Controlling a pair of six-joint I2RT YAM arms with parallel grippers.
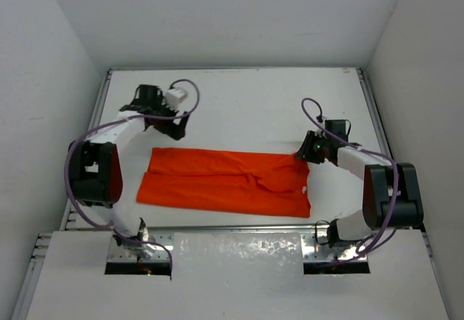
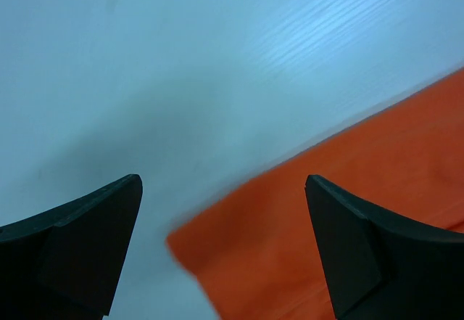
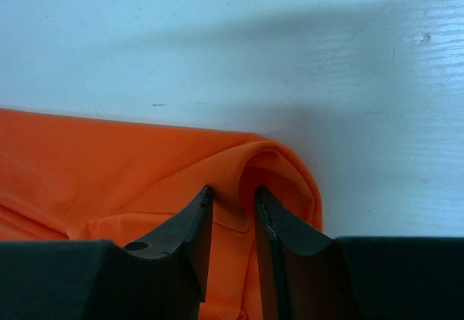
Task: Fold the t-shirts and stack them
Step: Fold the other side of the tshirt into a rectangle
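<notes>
The orange-red t-shirt (image 1: 225, 182) lies folded in a long flat band across the middle of the white table (image 1: 239, 102). My left gripper (image 1: 180, 130) hovers over the shirt's far left corner, open and empty. In the left wrist view the corner of the shirt (image 2: 348, 211) lies between and below the wide-apart jaws of that gripper (image 2: 221, 182). My right gripper (image 1: 301, 153) is at the shirt's far right corner. In the right wrist view it (image 3: 233, 189) is closing on a raised fold of the t-shirt (image 3: 109, 167).
White walls enclose the table on the left, far and right sides. A metal rail (image 1: 370, 109) runs along the table's right edge. The arm bases and a plastic-covered plate (image 1: 239, 251) sit at the near edge.
</notes>
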